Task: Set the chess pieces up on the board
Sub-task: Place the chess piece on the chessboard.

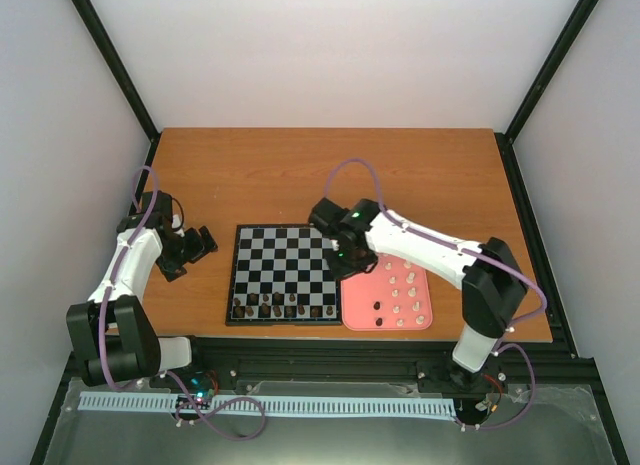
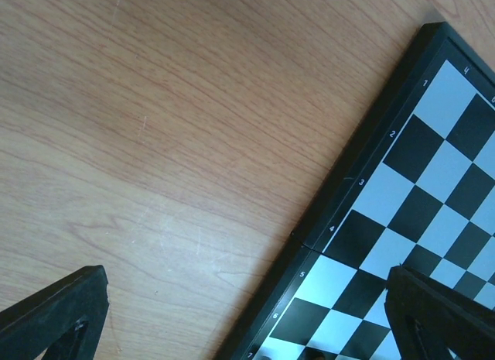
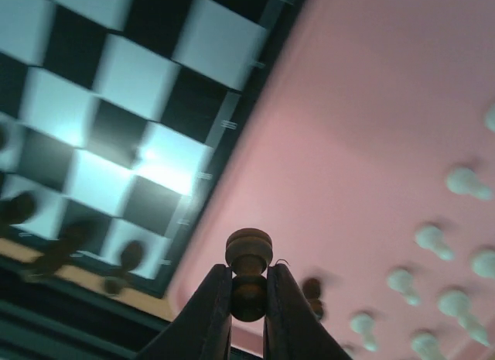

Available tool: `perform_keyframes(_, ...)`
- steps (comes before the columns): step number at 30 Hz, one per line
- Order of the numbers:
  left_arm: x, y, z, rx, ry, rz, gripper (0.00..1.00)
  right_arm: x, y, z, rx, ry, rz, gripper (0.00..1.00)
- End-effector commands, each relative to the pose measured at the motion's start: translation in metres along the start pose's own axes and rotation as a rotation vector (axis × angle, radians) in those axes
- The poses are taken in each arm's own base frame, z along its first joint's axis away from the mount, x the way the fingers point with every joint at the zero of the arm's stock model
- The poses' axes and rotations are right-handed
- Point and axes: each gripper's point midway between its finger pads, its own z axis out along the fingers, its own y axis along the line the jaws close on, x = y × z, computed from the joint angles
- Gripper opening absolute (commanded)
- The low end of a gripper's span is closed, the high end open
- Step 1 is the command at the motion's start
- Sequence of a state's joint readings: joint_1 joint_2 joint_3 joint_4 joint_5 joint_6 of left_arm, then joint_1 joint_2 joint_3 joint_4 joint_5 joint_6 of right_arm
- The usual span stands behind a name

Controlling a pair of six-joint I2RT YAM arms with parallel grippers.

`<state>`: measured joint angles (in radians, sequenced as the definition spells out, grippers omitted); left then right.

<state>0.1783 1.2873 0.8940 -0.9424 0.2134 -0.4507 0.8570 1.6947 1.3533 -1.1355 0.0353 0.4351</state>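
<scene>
The board (image 1: 285,272) lies mid-table, with several dark chess pieces (image 1: 280,307) along its near rows. My right gripper (image 3: 248,292) is shut on a dark brown chess piece (image 3: 249,258), pinched at its round body with the base pointing out, held above the pink tray (image 3: 371,143) beside the board's edge (image 3: 232,120). In the top view the right gripper (image 1: 348,257) hangs over the board's right border. Two more dark pieces (image 3: 312,290) and several white pieces (image 3: 433,238) rest on the tray. My left gripper (image 1: 196,247) sits left of the board, its fingers (image 2: 54,317) spread wide over the wood.
The pink tray (image 1: 388,323) lies against the board's right side near the table's front edge. The board's left border (image 2: 340,197) with its printed numbers shows in the left wrist view. Bare wood (image 1: 330,175) stretches behind the board.
</scene>
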Motion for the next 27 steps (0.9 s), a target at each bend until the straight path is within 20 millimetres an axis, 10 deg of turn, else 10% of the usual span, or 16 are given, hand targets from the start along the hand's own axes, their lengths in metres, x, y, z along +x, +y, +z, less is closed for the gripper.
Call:
perform_keyframes(1, -0.001, -0.003, -0.005, 0.012, -0.021, 0.022, 1.0, -0.001, 0.052, 0.002, -0.043, 0.027, -0.089, 0.03)
perform_keyframes(8, -0.001, -0.003, -0.007, 0.015, -0.025, 0.022, 1.0, -0.008, 0.109, 0.013, -0.089, 0.047, -0.191, 0.03)
perform_keyframes(27, -0.001, -0.005, -0.004, 0.025, -0.015, 0.02, 1.0, 0.003, 0.14, 0.044, -0.129, 0.141, -0.257, 0.03)
